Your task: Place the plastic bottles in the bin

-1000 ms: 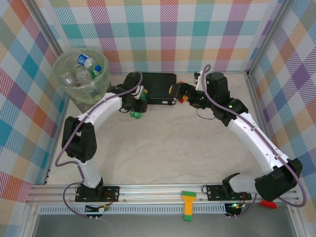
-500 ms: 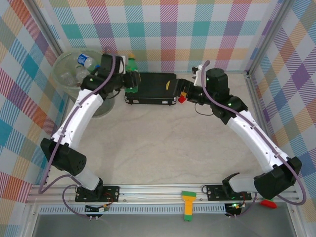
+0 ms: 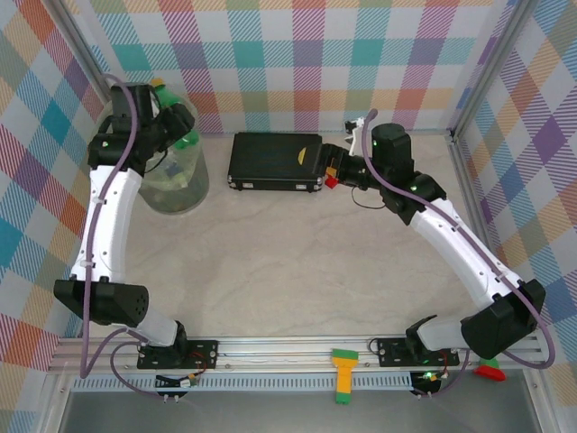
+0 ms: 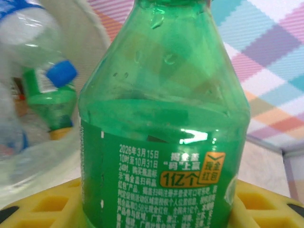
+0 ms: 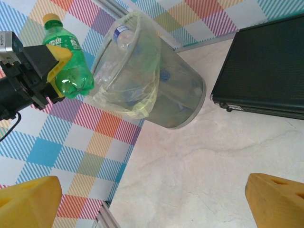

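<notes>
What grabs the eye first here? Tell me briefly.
A green bottle clamped in the left gripper hangs by the rim of the bin, in the far-left corner of the table. Other bottles lie inside it; a flat black case lies to its right.

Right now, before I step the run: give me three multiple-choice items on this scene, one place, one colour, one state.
1. Where is the green plastic bottle?
A) in the left fingers, up by the rim of the pale-green translucent round bin
B) on the flat black case
C) lying on the table

2. What colour is its cap?
A) blue
B) red
C) yellow

3. The right fingers are:
A) shut on a bottle
B) open, empty
C) shut on the case

Answers: 1 A, yellow pads clamp the bottle; 2 C, the right wrist view shows the cap; 3 B, wide gap with nothing between.
</notes>
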{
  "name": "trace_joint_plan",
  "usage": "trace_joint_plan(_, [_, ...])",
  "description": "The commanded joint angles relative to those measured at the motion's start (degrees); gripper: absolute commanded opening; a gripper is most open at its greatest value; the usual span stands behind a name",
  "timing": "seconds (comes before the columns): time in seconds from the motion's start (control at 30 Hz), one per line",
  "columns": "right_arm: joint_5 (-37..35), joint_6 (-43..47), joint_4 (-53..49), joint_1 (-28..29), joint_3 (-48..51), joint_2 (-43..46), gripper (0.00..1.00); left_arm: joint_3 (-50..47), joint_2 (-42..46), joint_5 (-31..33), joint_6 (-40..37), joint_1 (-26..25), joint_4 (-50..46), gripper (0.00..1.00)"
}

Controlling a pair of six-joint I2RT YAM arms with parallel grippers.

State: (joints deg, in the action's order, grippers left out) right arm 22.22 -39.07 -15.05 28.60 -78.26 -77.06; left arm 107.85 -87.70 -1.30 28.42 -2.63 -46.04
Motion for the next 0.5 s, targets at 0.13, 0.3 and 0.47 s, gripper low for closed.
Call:
trace_joint_plan(0.13, [1.94,2.35,3.53,0.51,-0.17,-0.36,0.99,2.4,1.59,6.02,10.61,4.28,3.05,0.48])
trace_joint_plan(0.3, [2.06,2.78,3.23,0.49,0.54,0.01,0.99,9.92,-2.56,7.03,10.31,8.42,-1.64,0.48])
trace_joint_plan(0.47, [1.63,3.21,3.16,0.45,1.0,0.3,0.99,11.27,-3.7,9.43,12.68,10.52,-2.83,0.48])
